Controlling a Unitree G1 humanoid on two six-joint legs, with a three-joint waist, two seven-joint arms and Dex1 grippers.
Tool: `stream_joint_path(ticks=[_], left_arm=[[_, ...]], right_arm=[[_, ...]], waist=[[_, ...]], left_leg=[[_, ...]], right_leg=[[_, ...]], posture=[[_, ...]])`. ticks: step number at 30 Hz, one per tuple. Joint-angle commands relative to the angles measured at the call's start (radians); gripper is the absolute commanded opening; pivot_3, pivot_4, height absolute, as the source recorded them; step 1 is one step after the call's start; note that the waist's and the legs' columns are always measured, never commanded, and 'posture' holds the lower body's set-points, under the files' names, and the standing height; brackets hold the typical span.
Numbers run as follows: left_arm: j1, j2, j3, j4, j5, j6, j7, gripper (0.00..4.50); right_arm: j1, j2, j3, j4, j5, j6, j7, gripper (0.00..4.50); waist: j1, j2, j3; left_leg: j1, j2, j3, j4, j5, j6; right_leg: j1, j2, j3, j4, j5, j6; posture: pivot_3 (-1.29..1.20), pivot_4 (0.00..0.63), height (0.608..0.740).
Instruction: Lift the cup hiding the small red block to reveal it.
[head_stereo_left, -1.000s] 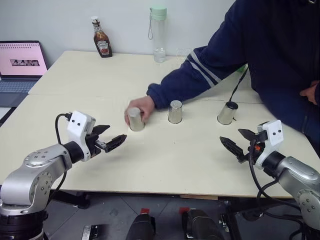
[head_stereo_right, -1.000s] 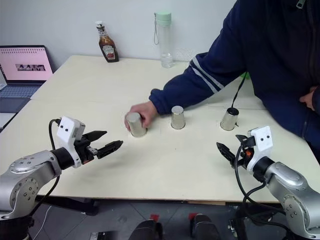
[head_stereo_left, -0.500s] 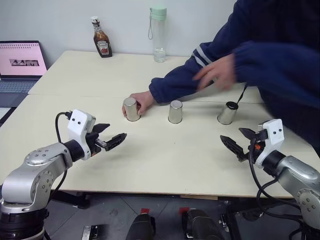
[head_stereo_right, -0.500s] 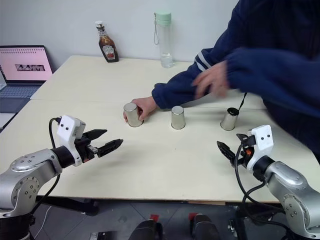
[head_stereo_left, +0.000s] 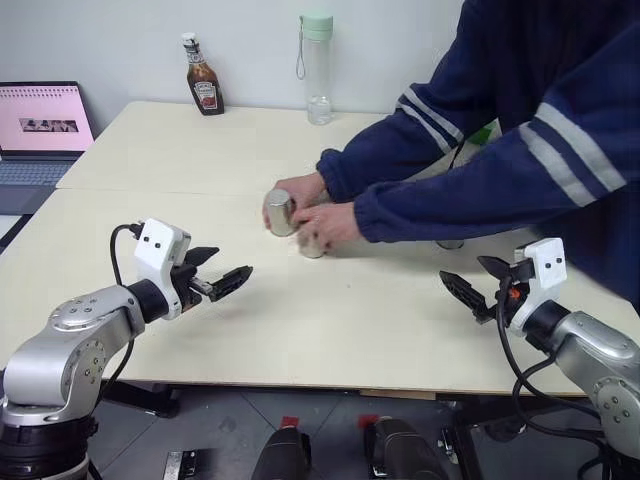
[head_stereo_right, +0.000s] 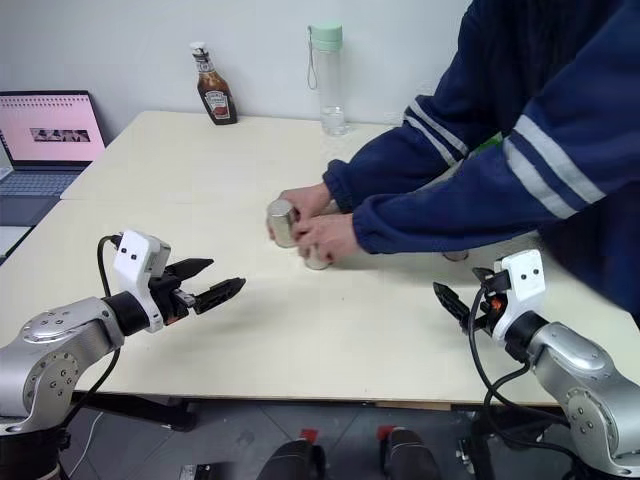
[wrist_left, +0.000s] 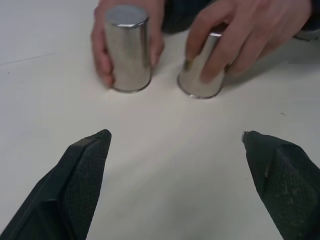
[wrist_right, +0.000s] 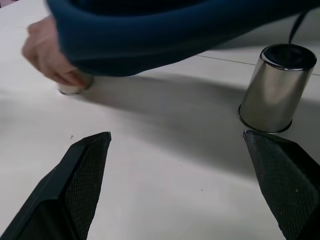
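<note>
Two head cameras look down over the table (head_stereo_left: 300, 330); each wrist camera looks low along it toward the cups (wrist_left: 128, 47).

Three steel cups are counted on the bench (head_stereo_left: 300, 320), all upside down: one (wrist_left: 128, 47) is held by a person's hand (head_stereo_left: 300, 190), a second (wrist_left: 204, 70) is covered by the person's other hand (head_stereo_left: 325, 225), and a third (wrist_right: 276, 89) is seen standing apart. Two hands of one person are counted. One sauce bottle (head_stereo_left: 204, 76), one tall clear bottle (head_stereo_left: 318, 68) with a green cap and one laptop (head_stereo_left: 42, 128) are seen. Two grippers are counted, left (head_stereo_left: 220, 275) and right (head_stereo_left: 475, 285), each with two black fingers (wrist_left: 75, 190) spread apart.
</note>
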Motion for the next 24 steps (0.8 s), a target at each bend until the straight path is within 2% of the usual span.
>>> stream_joint_path(ticks=[1,24], left_arm=[[-0.016,0.017,0.014,-0.012,0.003,-0.014,-0.004,4.46],[-0.001,0.021,0.02,-0.028,-0.011,0.01,-0.003,4.46]], right_arm=[[-0.009,-0.008,-0.018,-0.021,0.008,-0.017,0.001,4.5],[0.009,-0.005,-0.019,-0.003,0.007,-0.037,0.006,4.5]], waist=[[0.0,0.0,0.0],[0.0,0.0,0.0]], left_leg=[[0.0,0.0,0.0,0.0,0.0,0.0],[0.0,0.0,0.0,0.0,0.0,0.0]], right_leg=[[0.0,0.0,0.0,0.0,0.0,0.0],[0.0,0.0,0.0,0.0,0.0,0.0]], posture=[[0.0,0.15,0.74],[0.0,0.15,0.74]])
